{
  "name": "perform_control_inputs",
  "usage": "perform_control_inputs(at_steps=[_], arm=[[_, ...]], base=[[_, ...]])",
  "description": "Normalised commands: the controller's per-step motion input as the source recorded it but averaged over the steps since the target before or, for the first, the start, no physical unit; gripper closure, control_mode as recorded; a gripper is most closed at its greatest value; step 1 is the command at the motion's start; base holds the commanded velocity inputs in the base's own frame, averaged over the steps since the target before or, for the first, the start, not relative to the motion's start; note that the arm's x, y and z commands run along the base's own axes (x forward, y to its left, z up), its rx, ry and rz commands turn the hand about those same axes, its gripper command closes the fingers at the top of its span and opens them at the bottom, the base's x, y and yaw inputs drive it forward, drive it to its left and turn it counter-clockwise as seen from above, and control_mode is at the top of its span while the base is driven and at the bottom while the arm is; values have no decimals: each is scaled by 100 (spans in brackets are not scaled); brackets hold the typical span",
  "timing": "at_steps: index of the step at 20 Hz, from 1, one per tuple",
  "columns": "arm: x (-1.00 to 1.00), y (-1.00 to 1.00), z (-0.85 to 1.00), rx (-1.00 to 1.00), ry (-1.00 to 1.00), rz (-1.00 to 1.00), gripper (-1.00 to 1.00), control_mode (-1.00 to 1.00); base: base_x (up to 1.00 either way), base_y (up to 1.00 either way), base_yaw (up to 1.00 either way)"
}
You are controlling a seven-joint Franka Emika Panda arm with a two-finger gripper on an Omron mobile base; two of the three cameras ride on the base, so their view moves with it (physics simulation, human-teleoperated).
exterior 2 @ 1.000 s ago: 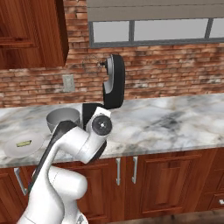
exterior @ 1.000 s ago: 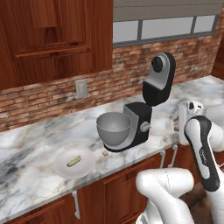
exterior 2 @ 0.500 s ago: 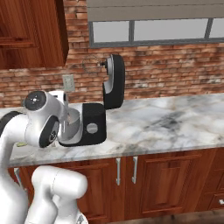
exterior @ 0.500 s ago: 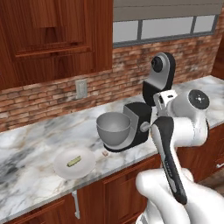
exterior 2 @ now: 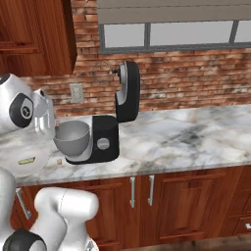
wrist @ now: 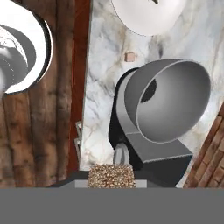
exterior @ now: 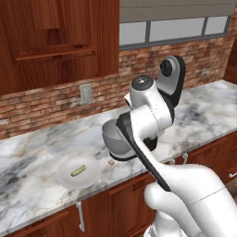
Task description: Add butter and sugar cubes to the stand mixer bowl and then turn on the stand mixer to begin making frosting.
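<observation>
I carry a speckled tan sugar cube [wrist: 110, 176], fingers clamped on it, not yet above the round grey metal bowl [wrist: 168, 100] at one o'clock; next, release over its opening.

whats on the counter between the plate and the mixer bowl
One small tan sugar cube lies on the marble between the white plate and the stand mixer bowl. It shows in the left base view and in the hand view.

Even, bright rendered light fills the kitchen; the marble counter [exterior 2: 186, 132] shows no glare. The stand mixer [exterior 2: 110, 128] casts only a faint shadow. All views are slightly soft, with wide-angle distortion in the hand view.
</observation>
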Motion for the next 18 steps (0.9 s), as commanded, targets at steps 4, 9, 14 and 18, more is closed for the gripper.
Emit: perform_control_inputs(at_steps=[4,9,14,18], arm=[[57,1,-6,-8,34,8,100,-100],[14,-10,-43,0,12,23,100,-100],[0,5,-59,-1,0,27,100,-100],[20,19,-46,-2,0,28,100,-100]], base=[[0,0,0],[0,0,0],[0,0,0],[0,0,0]])
